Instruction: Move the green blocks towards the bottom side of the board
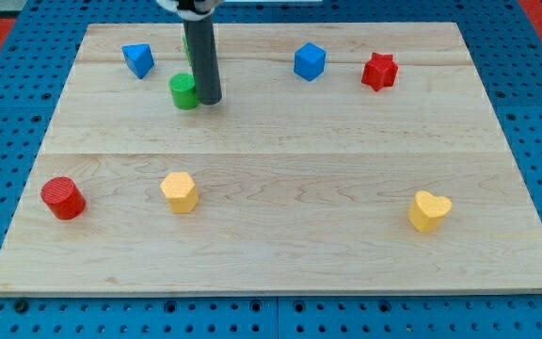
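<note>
A green cylinder point(183, 91) stands in the upper left part of the wooden board point(280, 160). My tip point(209, 99) rests on the board right beside it, on its right, touching or nearly so. A second green block point(187, 44) shows only as a sliver behind the rod near the view's top; its shape cannot be made out.
A blue block point(138, 59) lies at upper left, a blue cube point(310, 61) and a red star point(379, 71) at upper right. A red cylinder point(62, 198) and a yellow block point(180, 191) lie at lower left, a yellow heart point(429, 210) at lower right.
</note>
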